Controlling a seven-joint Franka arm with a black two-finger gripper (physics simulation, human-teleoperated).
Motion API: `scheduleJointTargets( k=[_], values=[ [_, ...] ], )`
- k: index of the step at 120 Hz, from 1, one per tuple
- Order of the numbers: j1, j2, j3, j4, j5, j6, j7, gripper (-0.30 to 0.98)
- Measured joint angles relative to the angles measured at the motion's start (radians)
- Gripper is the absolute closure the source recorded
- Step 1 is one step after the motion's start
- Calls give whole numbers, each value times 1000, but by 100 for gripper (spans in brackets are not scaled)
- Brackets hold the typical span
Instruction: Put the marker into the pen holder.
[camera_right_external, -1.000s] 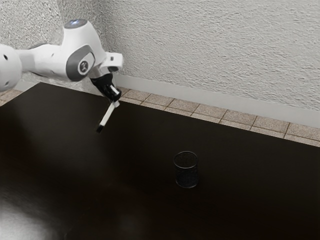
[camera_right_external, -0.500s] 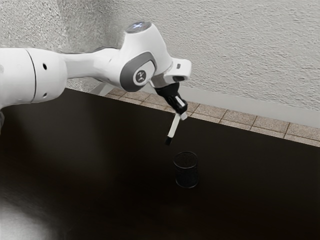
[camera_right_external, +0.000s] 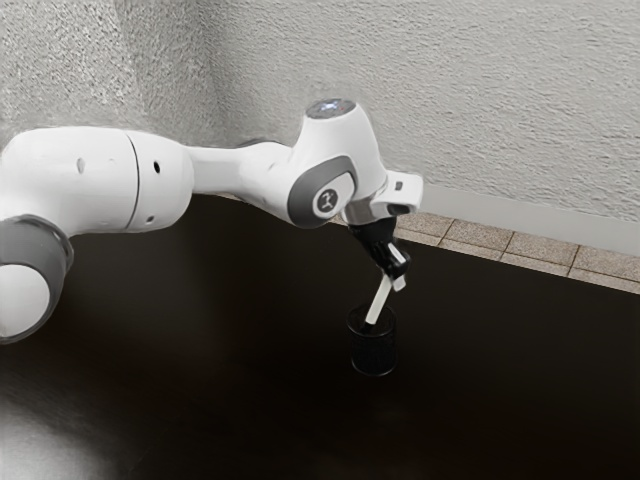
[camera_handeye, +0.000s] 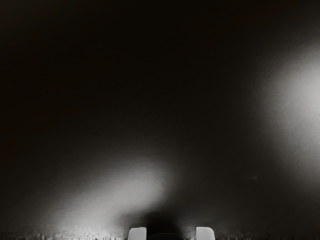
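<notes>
White arm (camera_right_external: 235, 168): reaching in from middle left, farther out and lower than a moment ago.
Pen holder (camera_right_external: 374, 358): upright, just below and right of centre, unmoved.
Marker (camera_right_external: 379, 302): tilted, lower end now inside the pen holder; insertion apparently begun.
Gripper (camera_right_external: 394, 281): clamped on the upper end, right of centre; probably due to lower slightly, then release.
</notes>
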Motion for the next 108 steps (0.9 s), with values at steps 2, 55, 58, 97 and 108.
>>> scheduleJointTargets(
  k=[2,55,58,97,108],
  values=[
    [0,5,0,-1,0,0,-1,76],
    [58,-202,12,-38,-38,-172,5,17],
    [75,-239,16,-32,-38,-218,12,15],
    [135,-387,80,37,40,-608,150,3],
    [134,-388,82,37,43,-648,182,2]
  ],
)
